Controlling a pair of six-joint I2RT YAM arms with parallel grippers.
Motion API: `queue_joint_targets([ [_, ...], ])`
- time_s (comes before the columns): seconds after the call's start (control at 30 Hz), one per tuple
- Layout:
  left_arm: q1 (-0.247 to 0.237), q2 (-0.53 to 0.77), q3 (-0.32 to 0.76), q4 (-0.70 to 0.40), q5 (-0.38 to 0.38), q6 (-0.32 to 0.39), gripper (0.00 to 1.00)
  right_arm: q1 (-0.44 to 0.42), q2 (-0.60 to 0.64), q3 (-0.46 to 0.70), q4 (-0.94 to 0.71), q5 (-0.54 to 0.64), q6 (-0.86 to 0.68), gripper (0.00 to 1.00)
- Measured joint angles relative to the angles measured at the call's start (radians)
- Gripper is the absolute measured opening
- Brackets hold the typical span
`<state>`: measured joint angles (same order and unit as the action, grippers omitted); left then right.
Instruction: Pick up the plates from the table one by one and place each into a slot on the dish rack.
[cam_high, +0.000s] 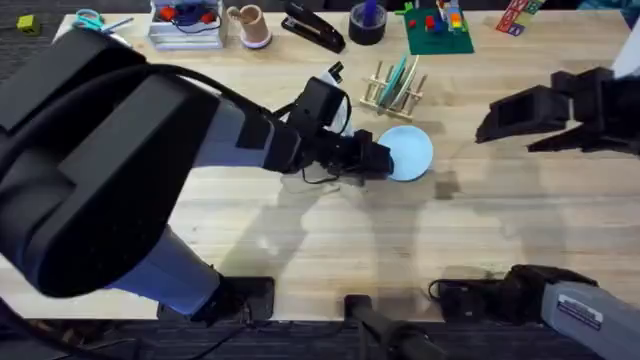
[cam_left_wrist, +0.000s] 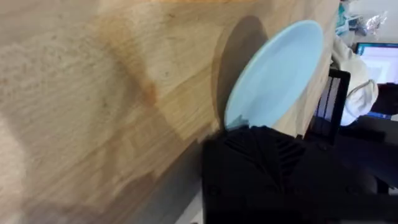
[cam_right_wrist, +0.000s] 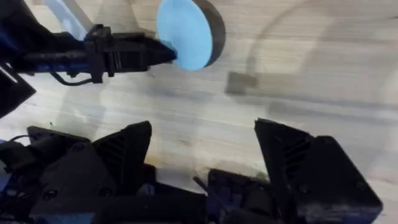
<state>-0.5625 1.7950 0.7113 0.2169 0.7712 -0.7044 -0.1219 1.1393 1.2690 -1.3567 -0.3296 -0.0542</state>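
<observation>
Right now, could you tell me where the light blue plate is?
The light blue plate lies mid-table in the overhead view, just before the dish rack, at the left gripper.

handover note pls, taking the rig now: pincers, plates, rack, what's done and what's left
Left pincer: shut on the light blue plate at its edge, plate lifted on a tilt over the table, just in front of the dish rack.
Right pincer: open, holding nothing, off to the right.
Done: two plates, one teal, stand in the rack.
Left: slot the blue plate.
</observation>
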Motion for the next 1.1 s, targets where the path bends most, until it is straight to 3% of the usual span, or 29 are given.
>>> queue_joint_targets([
  [0.47, 0.000, 0.000, 0.000, 0.000, 0.000, -0.001, 0.041, 0.000, 0.028, -0.127, 0.164, -0.094, -0.006, 0.995],
  [1.1, 0.000, 0.000, 0.000, 0.001, -0.001, -0.004, 0.041, 0.000, 0.348, -0.130, 0.290, -0.169, -0.127, 0.995],
])
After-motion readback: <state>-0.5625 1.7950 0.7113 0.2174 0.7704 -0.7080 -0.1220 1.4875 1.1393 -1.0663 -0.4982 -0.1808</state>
